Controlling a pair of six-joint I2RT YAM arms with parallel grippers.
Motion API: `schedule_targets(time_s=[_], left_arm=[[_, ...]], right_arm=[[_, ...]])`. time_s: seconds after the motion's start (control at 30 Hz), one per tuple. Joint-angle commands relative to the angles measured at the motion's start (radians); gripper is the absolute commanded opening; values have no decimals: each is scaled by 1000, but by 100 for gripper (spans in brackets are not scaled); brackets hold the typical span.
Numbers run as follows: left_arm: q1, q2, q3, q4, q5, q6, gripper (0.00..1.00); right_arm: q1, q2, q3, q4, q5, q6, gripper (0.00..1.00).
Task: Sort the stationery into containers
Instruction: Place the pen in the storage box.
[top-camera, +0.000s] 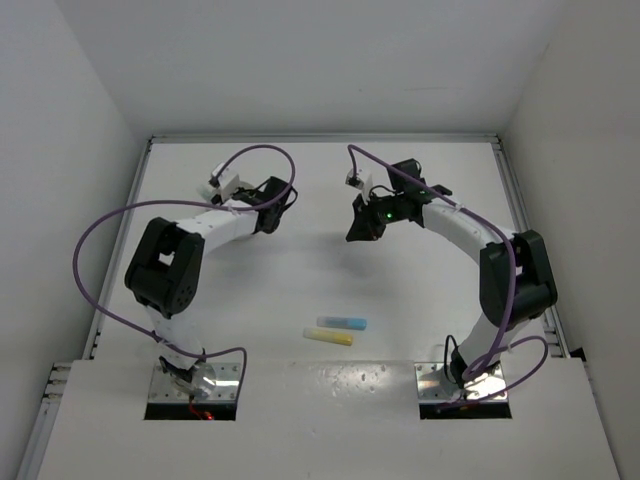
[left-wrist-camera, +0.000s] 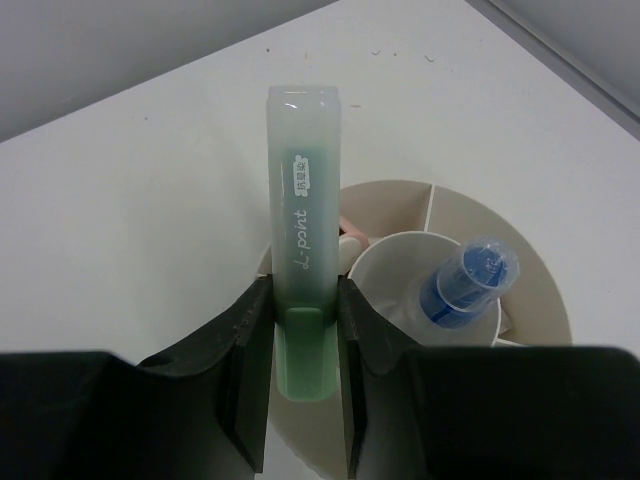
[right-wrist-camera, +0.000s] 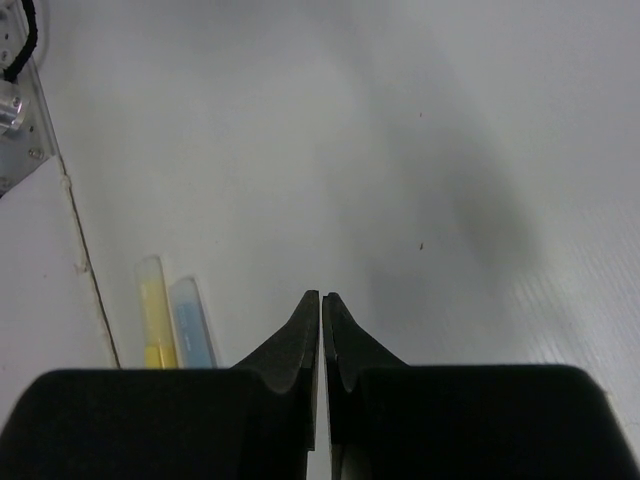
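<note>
The left end effector (left-wrist-camera: 303, 295) is clenched on a green marker (left-wrist-camera: 303, 180), which stands out straight ahead from between its fingers. Just beneath and to its right sits the round white divided dish (left-wrist-camera: 540, 290), a clear blue-capped tube (left-wrist-camera: 465, 285) leaning in its inner cup. The right end effector (right-wrist-camera: 321, 300) is clenched on nothing above the desk (right-wrist-camera: 400, 150). To its lower left a yellow marker (right-wrist-camera: 153, 310) and a light blue marker (right-wrist-camera: 192, 320) lie side by side.
</note>
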Motion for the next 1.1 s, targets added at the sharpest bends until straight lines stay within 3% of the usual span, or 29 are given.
schedule_targets(time_s=[0.0,0.47,0.6,0.77,0.8,0.93,1.07], left_arm=[[-10,14,19,-19,-54,-54,0],[-10,24,-18,-107,-45,-175,4],[-10,24,-18,-116,-45,-175,15],[-10,24,-9,-125,-45,-175,15],[-10,24,-9,-125,-45,-184,22],[-10,24,-9,-134,-45,-184,25],[-10,14,-9,-143,-45,-193,37]], right_arm=[[-4,6,42,1,-40,-31,4],[-4,6,52,-8,-58,-31,6],[-4,6,52,-8,-67,-31,6],[-4,6,52,-8,-67,-31,6],[-4,6,52,-8,-67,-31,6],[-13,6,52,-8,-67,-31,6],[-13,6,52,-8,-67,-31,6]])
